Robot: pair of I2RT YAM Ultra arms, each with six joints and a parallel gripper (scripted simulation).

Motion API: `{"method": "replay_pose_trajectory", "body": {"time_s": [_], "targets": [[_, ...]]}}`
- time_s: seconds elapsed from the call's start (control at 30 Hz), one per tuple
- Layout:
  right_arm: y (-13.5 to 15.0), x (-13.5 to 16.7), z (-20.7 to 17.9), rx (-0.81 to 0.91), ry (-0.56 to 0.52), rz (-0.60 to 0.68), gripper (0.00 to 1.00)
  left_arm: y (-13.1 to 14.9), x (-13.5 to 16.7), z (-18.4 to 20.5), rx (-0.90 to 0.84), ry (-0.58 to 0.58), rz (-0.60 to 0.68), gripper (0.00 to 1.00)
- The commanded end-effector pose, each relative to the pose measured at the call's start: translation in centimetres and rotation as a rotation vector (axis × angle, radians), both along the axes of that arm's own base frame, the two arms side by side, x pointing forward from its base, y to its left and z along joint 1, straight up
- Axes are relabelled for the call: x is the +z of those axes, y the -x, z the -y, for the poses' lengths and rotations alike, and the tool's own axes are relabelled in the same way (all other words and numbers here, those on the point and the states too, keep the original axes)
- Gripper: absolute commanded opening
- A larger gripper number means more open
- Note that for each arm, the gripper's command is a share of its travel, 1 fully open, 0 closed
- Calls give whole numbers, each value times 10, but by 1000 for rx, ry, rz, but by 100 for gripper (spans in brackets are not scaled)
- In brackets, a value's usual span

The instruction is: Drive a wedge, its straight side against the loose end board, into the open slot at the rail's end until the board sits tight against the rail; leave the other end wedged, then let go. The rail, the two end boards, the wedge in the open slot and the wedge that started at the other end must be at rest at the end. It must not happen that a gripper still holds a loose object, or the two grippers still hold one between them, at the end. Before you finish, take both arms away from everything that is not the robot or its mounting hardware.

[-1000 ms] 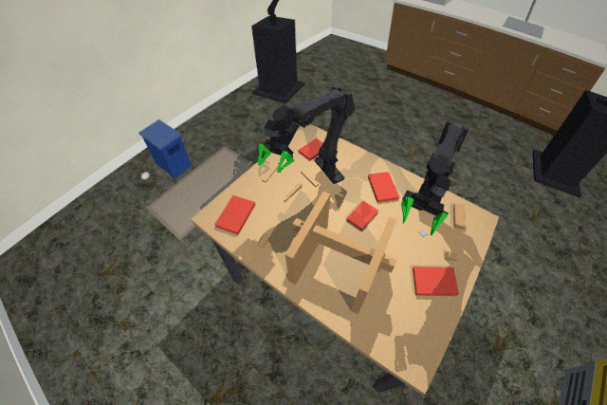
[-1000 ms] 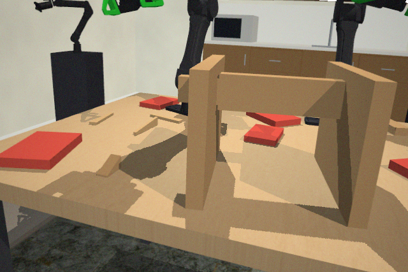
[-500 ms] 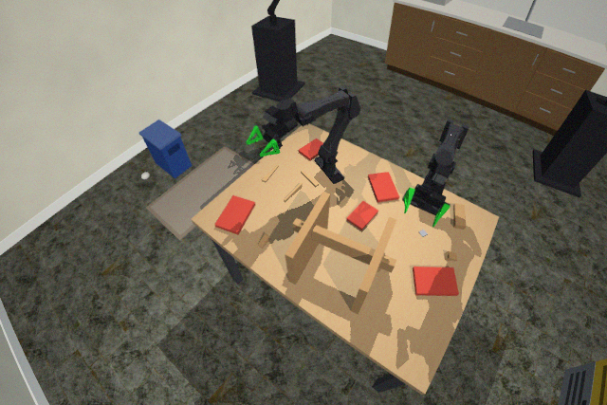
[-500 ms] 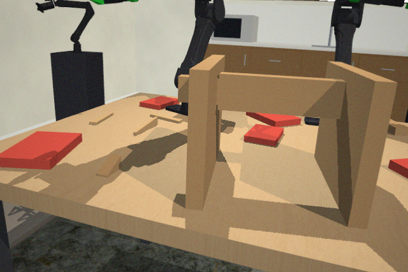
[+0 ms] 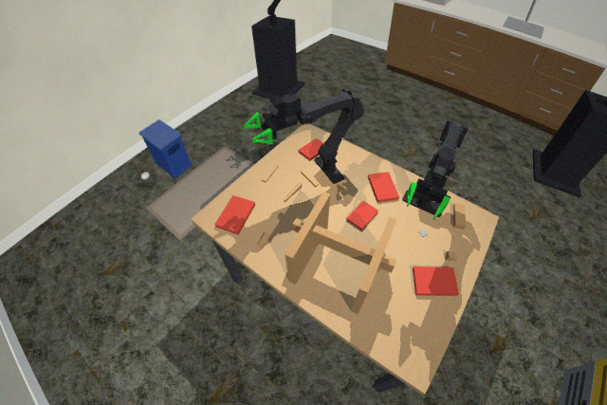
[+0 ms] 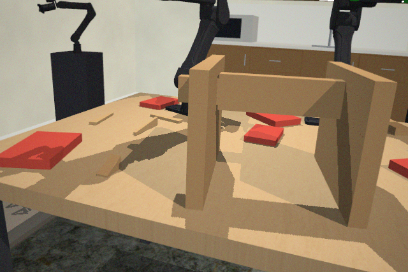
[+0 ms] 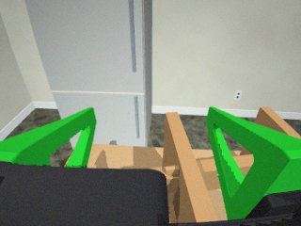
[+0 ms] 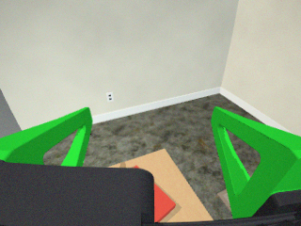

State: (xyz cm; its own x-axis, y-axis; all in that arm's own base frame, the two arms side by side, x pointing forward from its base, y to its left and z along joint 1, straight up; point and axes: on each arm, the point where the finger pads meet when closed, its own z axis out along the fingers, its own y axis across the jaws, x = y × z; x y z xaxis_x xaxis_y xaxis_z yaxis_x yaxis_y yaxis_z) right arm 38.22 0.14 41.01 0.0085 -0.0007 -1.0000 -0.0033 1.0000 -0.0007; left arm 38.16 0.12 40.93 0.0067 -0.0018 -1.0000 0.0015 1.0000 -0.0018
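Observation:
Two upright end boards, picture-left [image 5: 312, 241] [image 6: 197, 130] and picture-right [image 5: 376, 263] [image 6: 376, 130], stand joined by the horizontal rail [image 5: 345, 245] [image 6: 280, 94]. The rail's ends poke out past both boards. A narrow dark line shows between rail and picture-left board; I cannot tell whether a wedge sits in either slot. A wedge [image 5: 263, 239] [image 6: 110, 165] lies on the table by the picture-left board. My left gripper [image 5: 426, 202] [image 7: 150, 114] is open and empty, high behind the picture-right board. My right gripper [image 5: 249, 132] [image 8: 151, 113] is open and empty, raised beyond the table's picture-left edge.
Several thin wooden pieces, one a strip [image 5: 293, 192] [image 6: 146, 125], lie picture-left of the frame. Red blocks [image 5: 235, 214] [image 5: 383, 186] [image 5: 435, 281] lie around it. A wooden block [image 5: 458, 215] and a small grey piece [image 5: 423, 232] lie near the left arm.

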Motion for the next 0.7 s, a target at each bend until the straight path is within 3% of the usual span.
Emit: {"method": "replay_pose_trajectory", "body": {"time_s": [0.0, 0.3, 0.5, 0.53, 0.67], "targets": [[11, 35, 4, -5, -8, 92, 100, 11, 23, 1, -1, 10, 46, 57], [9, 27, -3, 6, -7, 72, 100, 3, 6, 1, 2, -2, 3, 57], [3, 1, 0, -4, -5, 14, 100, -2, -9, 4, -5, -6, -32, 57], [3, 6, -1, -3, -4, 14, 58, -2, -11, 4, -6, -7, -35, 57], [2, 9, -2, 0, -3, 25, 58, -5, -9, 6, -11, -7, -33, 57]]}}
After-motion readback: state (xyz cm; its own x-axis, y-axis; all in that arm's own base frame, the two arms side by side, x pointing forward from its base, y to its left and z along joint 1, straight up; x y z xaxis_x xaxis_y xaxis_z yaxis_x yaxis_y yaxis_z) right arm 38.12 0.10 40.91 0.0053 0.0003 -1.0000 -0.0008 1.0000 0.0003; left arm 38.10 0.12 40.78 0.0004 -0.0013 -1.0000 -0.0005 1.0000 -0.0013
